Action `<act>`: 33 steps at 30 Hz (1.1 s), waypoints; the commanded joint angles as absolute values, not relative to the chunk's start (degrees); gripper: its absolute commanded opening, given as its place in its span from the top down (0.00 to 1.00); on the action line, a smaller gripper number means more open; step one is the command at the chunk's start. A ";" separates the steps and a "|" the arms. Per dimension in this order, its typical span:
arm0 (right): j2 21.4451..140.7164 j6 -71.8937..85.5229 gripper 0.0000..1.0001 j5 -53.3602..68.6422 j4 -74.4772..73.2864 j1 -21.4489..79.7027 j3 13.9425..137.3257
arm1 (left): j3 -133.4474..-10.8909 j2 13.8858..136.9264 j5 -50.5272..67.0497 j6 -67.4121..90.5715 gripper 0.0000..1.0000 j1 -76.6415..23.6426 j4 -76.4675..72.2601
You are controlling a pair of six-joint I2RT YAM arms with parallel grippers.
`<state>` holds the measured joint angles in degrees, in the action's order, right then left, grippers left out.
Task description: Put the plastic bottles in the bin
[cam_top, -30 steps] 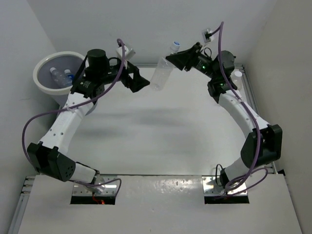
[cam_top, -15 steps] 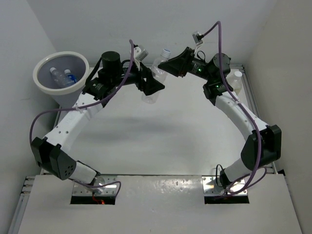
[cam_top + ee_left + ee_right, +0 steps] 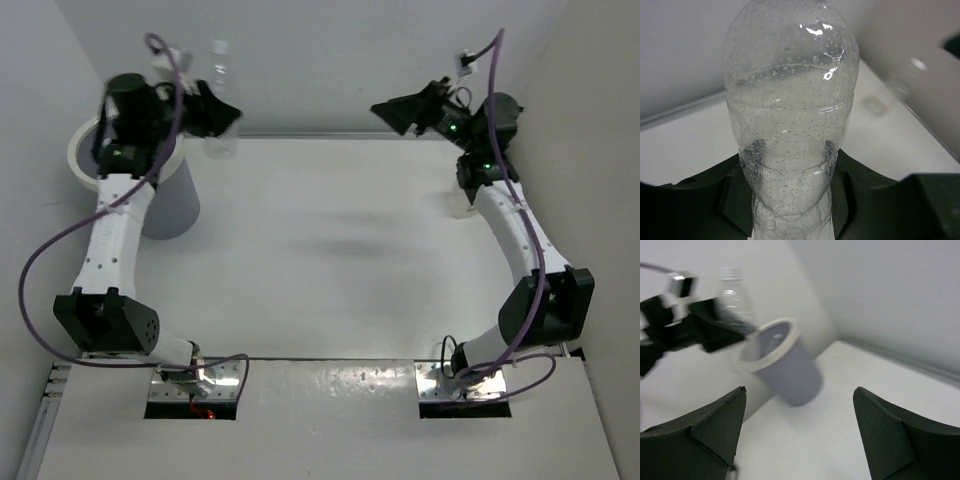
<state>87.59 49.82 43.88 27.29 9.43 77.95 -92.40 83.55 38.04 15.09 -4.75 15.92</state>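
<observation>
Left gripper [image 3: 218, 112] clamps a clear plastic bottle [image 3: 790, 100], neck up. The bin [image 3: 170, 205] stands close beside it, lower down. Right gripper [image 3: 800, 390] — fingers spread wide, empty — hangs well apart.

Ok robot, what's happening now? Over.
Left pincer shut on a clear bottle, held up near the bin, not in yet. Right pincer open, empty. Nothing seen between bottle and bin.
</observation>
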 commanded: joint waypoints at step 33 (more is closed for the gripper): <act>90.34 -2.98 0.03 22.50 -2.03 -20.39 72.16 | -94.22 83.59 16.97 -1.93 0.00 11.70 15.21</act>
